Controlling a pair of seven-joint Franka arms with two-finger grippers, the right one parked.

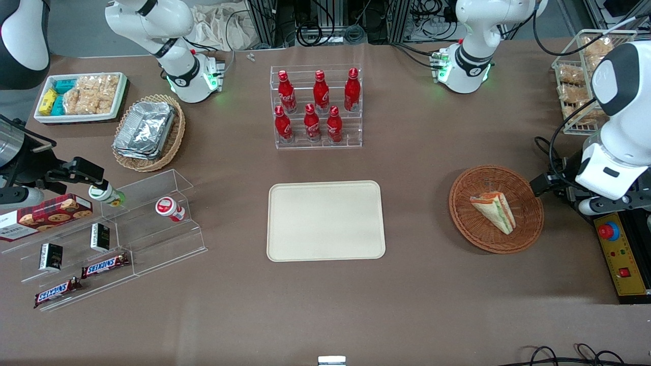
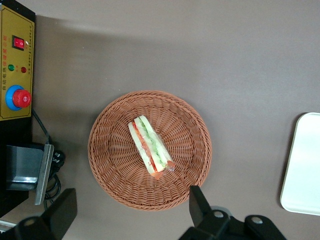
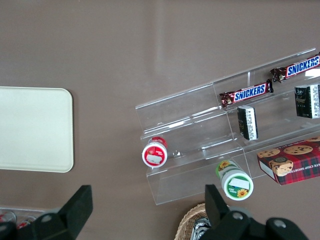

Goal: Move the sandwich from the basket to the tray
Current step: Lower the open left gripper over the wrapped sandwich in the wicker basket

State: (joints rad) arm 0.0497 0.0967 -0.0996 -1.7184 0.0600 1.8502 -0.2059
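Reddish-brown wicker basket (image 1: 496,209), at the right of the front view, holds the wrapped wedge sandwich (image 1: 495,210), lying flat in its bowl. The gripper (image 2: 131,212) hangs above the basket's rim, fingers spread wide and holding nothing. The cream tray (image 1: 325,220) sits bare at frame centre.
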